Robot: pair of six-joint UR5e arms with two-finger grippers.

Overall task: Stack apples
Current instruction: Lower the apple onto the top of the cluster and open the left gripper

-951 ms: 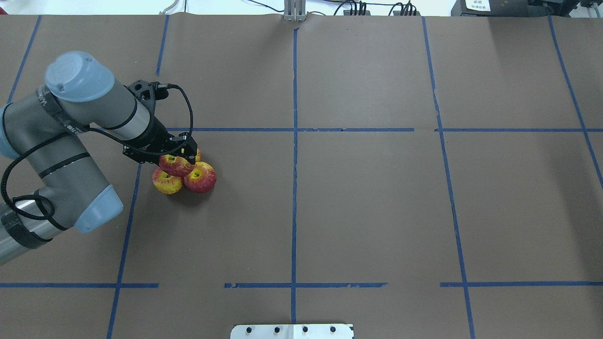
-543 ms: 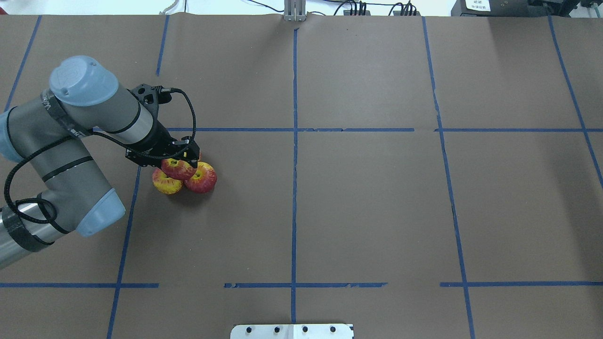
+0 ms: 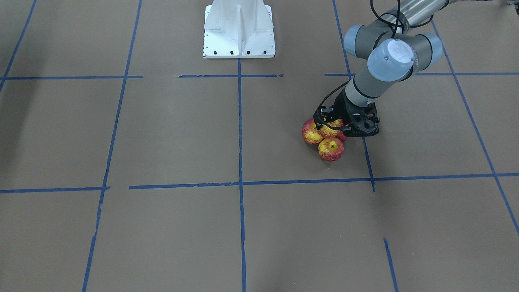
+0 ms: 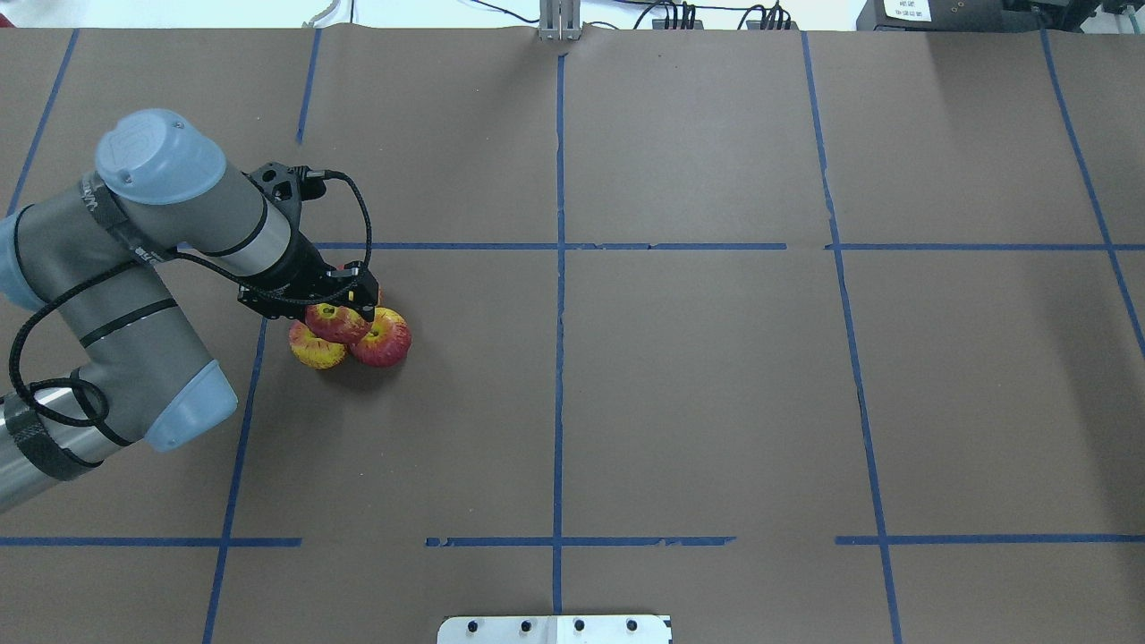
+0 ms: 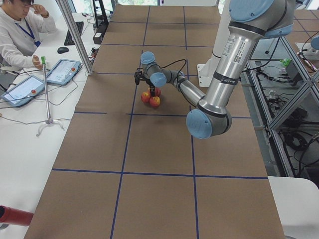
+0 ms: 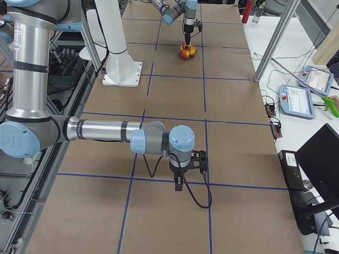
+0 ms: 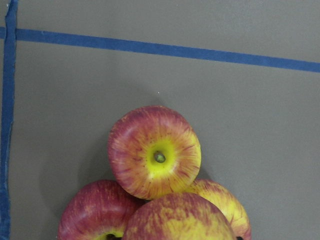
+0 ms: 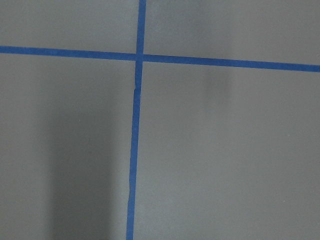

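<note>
Partly hidden: top apple.

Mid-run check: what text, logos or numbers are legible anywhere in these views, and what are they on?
Nothing reads clearly.
Embossed logo on the left arm's joint cap: letters not legible.
Printed line along the left arm's tube, exterior left view: too small to read.
Print on the white label on a box beyond the table: blurred.
No text on the apples or the table paper.
</note>
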